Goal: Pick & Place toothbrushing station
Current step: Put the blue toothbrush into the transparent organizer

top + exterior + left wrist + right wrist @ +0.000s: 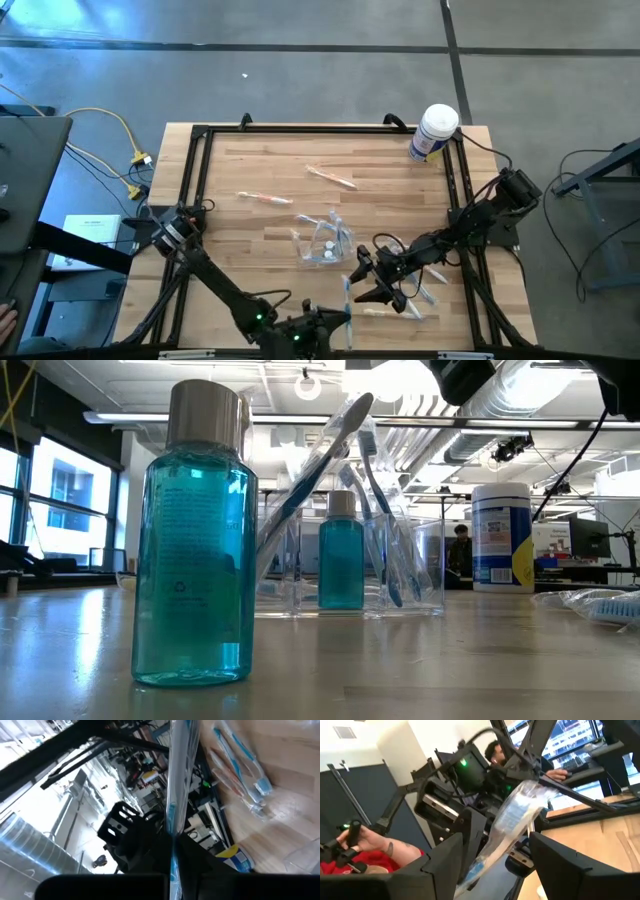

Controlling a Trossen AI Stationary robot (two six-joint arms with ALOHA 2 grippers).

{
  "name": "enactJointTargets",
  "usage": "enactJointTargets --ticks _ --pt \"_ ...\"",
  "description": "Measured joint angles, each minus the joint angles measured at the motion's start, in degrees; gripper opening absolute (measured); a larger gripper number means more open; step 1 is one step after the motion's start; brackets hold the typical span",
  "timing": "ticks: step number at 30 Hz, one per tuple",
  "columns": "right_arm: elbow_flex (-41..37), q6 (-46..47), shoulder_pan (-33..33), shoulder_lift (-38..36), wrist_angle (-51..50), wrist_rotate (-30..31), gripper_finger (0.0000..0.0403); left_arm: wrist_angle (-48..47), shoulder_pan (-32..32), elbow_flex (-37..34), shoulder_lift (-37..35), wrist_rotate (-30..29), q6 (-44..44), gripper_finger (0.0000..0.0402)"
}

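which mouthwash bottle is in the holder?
The far, smaller-looking bottle: it stands inside the clear holder among the toothbrushes. The near bottle stands alone on the bare table.
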Motion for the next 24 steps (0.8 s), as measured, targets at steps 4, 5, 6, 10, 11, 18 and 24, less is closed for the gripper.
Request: enactJointTargets --ticks 4,5,6,10,11,18,24 --pt "2.3 0.1 0.0 0.0 -5.6 -0.8 0.0221 -0.1 1.1 0.0 0.0 0.1 0.0 0.0004" --pt "2.8 0.2 0.0 0.0 -7.0 -1.1 0.0221 0.0 1.3 0.0 0.0 0.3 0.0 0.0004" --pt "3.2 0.2 0.0 0.0 -7.9 -1.6 0.0221 -0.1 1.5 0.0 0.0 0.3 0.0 0.0004" --pt "3.7 -0.2 0.0 0.0 -8.9 -2.0 0.0221 0.0 1.8 0.0 0.0 0.4 0.0 0.0010" --pt "3.7 -0.6 0.0 0.0 -8.9 -1.8 0.0221 -0.1 1.7 0.0 0.0 0.4 0.0 0.0012" --pt "3.7 -7.6 0.0 0.0 -8.6 -1.4 0.0220 -0.5 0.8 0.0 0.0 0.5 -0.5 0.0015" --pt "3.7 -9.2 0.0 0.0 -8.5 0.1 0.0174 -0.5 0.7 0.0 0.0 0.4 -0.6 0.0017"
